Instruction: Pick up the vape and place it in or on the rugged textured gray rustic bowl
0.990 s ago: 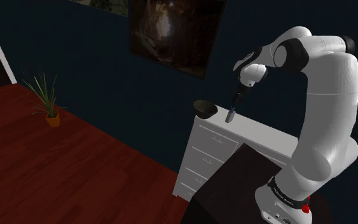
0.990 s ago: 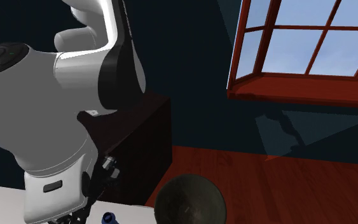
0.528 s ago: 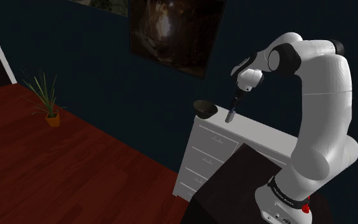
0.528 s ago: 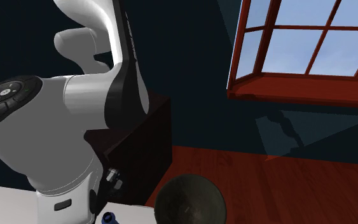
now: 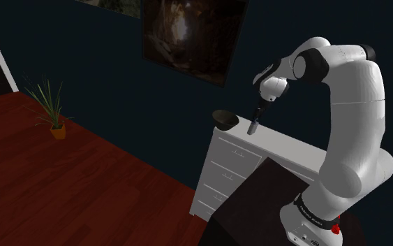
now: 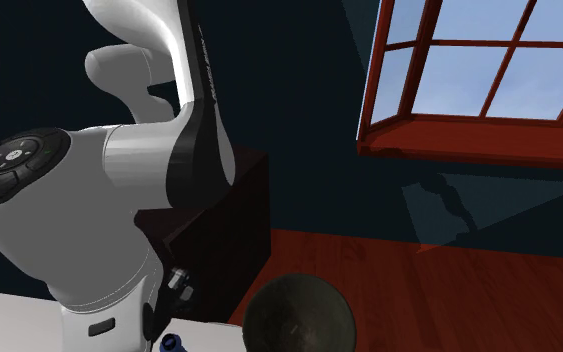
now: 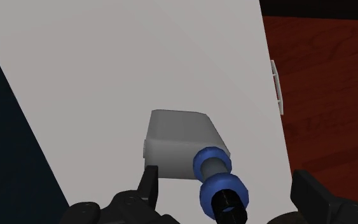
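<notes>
Arm (image 5: 355, 105) slightly lower than before, fingers (image 7: 149, 183) wide apart either side of the vape (image 7: 179, 145)

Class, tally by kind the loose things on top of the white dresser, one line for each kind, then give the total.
Vape: 1
Bowl: 1
Total: 2

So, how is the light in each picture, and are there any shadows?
Shoulder view: dim overall, yet the white dresser and the arm stand out bright. Second exterior view: the window is brightest, a pale patch lies below it, and the bowl looks nearly black. Wrist view: even light on the dresser top; the vape casts no clear shadow.
</notes>
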{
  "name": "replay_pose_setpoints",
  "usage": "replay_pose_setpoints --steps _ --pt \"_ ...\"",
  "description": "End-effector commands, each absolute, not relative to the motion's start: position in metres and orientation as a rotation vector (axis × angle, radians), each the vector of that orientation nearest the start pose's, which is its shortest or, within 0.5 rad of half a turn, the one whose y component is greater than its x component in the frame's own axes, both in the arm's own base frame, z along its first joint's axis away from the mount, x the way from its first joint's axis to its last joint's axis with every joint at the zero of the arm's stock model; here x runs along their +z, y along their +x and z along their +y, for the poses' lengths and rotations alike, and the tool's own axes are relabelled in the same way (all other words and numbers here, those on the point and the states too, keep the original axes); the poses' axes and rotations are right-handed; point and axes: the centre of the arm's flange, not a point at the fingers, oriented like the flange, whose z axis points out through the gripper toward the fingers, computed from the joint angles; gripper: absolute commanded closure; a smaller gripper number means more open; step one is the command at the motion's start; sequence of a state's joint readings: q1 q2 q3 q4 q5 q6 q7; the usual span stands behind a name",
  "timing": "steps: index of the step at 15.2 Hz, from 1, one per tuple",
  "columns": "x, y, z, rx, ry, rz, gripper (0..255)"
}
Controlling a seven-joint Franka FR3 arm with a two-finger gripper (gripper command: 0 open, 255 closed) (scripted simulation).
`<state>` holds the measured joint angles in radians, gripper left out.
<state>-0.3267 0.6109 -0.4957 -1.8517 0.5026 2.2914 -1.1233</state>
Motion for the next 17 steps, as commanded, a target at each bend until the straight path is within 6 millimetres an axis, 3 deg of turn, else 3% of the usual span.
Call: replay_pose_setpoints --steps 1,10,17 --pt "0.217 0.451 -0.444 -0.05 -3.043 -0.026 255" --pt "0.217 0.451 -0.444 -0.05 -3.043 -0.026 255" --pt "0.254 0.451 -0.444 -0.05 -3.043 -0.026 255"
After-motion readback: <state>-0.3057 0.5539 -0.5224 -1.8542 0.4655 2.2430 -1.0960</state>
